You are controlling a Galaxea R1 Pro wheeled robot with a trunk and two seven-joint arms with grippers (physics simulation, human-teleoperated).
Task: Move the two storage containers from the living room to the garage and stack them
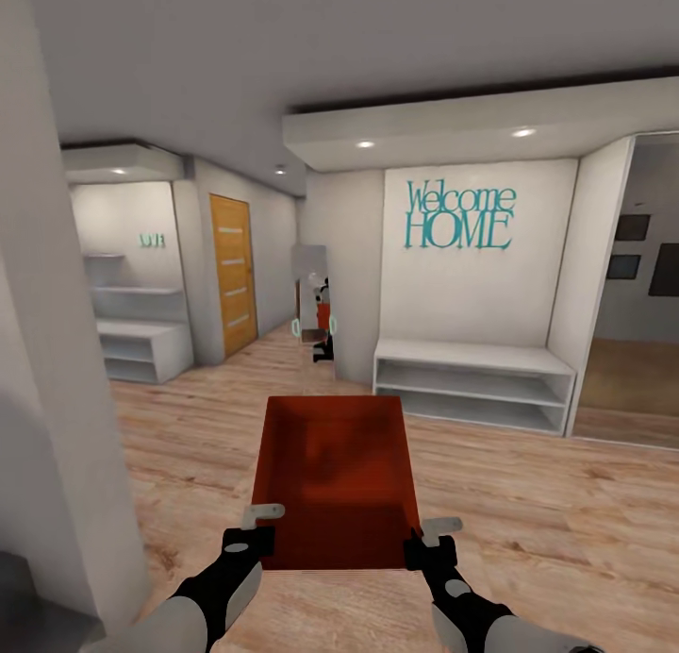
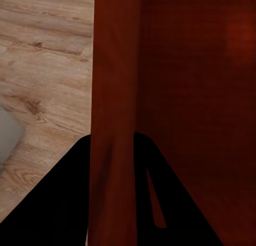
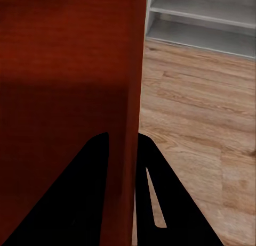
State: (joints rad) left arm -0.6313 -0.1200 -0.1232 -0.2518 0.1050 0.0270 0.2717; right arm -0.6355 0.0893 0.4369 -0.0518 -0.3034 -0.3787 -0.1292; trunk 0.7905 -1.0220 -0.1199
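An orange-red storage container (image 1: 337, 478), stiff, thin-walled and likely light, rides above wood-plank flooring (image 1: 556, 502), left gripper (image 1: 247, 538) and right gripper (image 1: 431, 546) jaws pinching its opposite near side walls.

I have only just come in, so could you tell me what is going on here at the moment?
The robot is carrying one orange-red storage container in front of it, held with both arms. The left hand is clamped on the container's left wall and the right hand on its right wall; each wrist view shows a wall pinched between the fingers. It stands on light wood-plank flooring in a hallway, facing a white shelf bench under a "Welcome HOME" sign. The garage is not in view.
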